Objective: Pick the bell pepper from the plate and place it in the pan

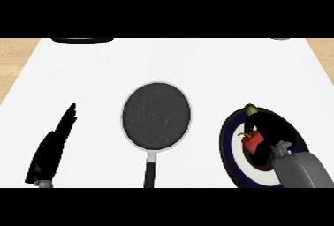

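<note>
Though half-hidden under hand (279, 131), bell pepper (251, 140)

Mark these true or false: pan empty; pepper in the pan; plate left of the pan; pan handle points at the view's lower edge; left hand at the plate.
1. The pan is empty. True.
2. The bell pepper lies in the pan. False: it is on the plate.
3. The plate is left of the pan. False: it is to the pan's right.
4. The pan's handle points to the view's lower edge. True.
5. The left hand is at the plate. False: the right hand is there; the left rests at the view's left, fingers straight.
</note>
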Motion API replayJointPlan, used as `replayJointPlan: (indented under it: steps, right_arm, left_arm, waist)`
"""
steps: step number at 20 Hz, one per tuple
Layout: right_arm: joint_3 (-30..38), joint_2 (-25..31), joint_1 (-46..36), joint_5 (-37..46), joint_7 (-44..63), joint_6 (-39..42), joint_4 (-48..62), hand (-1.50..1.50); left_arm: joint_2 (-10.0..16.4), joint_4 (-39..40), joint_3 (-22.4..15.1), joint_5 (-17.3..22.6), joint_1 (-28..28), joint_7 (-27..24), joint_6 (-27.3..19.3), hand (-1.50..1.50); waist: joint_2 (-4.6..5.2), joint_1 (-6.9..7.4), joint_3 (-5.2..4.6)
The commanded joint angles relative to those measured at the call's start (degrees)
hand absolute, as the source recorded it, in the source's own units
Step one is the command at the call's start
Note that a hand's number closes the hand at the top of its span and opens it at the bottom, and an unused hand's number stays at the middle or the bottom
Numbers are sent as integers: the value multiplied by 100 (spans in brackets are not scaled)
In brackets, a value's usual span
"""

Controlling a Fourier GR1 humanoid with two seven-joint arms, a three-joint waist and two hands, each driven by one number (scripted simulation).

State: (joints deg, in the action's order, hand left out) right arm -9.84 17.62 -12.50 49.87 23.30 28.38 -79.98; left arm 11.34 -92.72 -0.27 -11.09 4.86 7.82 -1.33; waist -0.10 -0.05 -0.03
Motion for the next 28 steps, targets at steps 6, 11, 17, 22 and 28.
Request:
replayJointPlan:
  steps: [6,11,17,22,28]
  right_arm:
    - [390,399,-449,466,-669,-1677,-1395,150]
    - [234,186,-760,561,-1048,-2160,-1837,150]
    - [-212,-874,-1528,686,-897,-2494,-1123,150]
    - [-127,-1640,-2542,458,-538,-2301,-147,150]
    - [-472,-1752,-3563,-466,-20,-2954,1359,150]
  left_arm:
    - [91,60,45,61,94,-143,165,0]
    - [146,-170,108,80,122,9,195,0]
    - [-105,290,-12,-136,-37,-309,33,0]
    - [49,28,118,40,-176,6,272,0]
    - [-144,-147,-107,-129,-176,238,196,0]
  waist:
    - [-33,-30,2]
    - [-12,47,4]
    - [24,81,2]
    - [27,121,2]
    - [32,177,4]
